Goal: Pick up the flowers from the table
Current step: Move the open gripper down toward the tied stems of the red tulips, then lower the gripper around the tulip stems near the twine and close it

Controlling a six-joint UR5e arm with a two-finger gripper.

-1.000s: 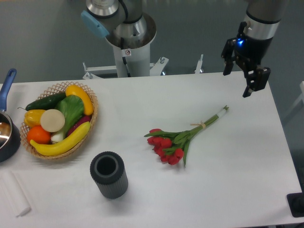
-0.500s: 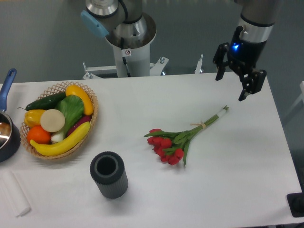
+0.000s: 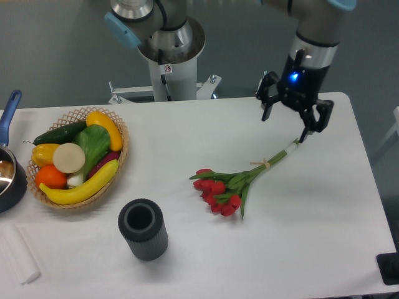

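The flowers [image 3: 234, 184], a small bunch of red tulips with green leaves, lie flat on the white table [image 3: 187, 261] right of centre, their pale stems tied with a thin band and pointing up-right. My gripper [image 3: 286, 126] hangs open above the table just over the far stem end, its two black fingers spread wide and holding nothing. One fingertip [image 3: 307, 136] appears right by the stem tips; whether it touches them I cannot tell.
A wicker basket [image 3: 118, 163] of vegetables and fruit sits at the left. A dark ribbed cylinder cup [image 3: 143, 228] stands near the front. A pot with a blue handle [image 3: 9, 171] is at the left edge. The arm's base column [image 3: 169, 62] rises behind the table.
The gripper has moved left and slightly down, from over the table near its right rear corner to above the stem end of the flowers. The flowers have not moved.
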